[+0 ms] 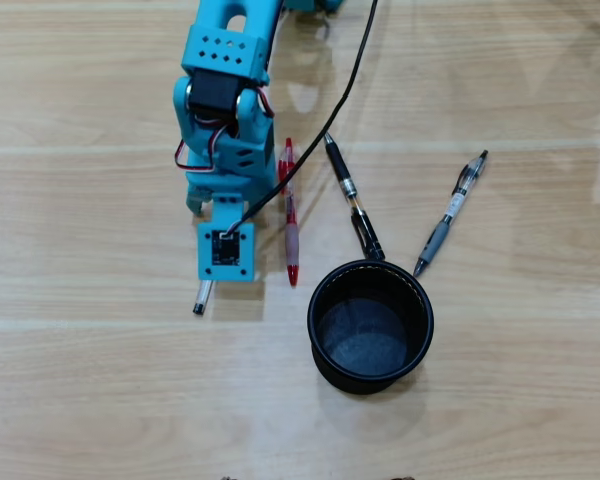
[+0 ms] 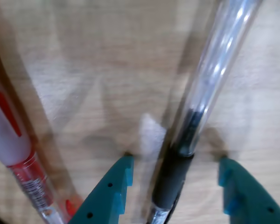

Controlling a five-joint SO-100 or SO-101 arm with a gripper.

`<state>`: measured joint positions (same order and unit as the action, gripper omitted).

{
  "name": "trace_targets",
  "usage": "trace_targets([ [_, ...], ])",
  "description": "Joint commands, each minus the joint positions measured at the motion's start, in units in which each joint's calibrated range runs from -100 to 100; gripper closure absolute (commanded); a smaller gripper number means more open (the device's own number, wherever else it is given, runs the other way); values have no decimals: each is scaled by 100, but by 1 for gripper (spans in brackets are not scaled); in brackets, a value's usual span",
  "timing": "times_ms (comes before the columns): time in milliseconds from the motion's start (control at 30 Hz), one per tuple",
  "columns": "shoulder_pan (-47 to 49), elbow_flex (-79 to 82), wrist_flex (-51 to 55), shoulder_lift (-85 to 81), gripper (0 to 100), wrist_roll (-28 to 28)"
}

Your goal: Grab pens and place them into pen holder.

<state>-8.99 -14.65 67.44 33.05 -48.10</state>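
Tool (image 2: 175,163) spread, straddling clear pen (image 2: 210,88) flat on bench (image 2: 84,70); centre it, close squarely above black section.

Pale wooden table (image 1: 100,400) with grain lines, black cable (image 1: 352,80) trailing across it.

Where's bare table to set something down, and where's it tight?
Free: the table left of the arm, the strip right of the grey pen, and below the holder. Tight: between gripper and holder, where the red pen and black pen lie.
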Motion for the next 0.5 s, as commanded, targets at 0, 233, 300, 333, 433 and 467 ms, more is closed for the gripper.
trace_targets([
  [0, -149, -432, 50, 271, 96, -57],
  [233, -456, -1020, 50, 144, 98, -36],
  [300, -512, -1301, 50, -127, 98, -10],
  [333, -520, -1464, 50, -321, 98, -10],
  [433, -472, -2034, 50, -1065, 98, -10],
  [467, -448, -2233, 41, -1327, 98, -10],
])
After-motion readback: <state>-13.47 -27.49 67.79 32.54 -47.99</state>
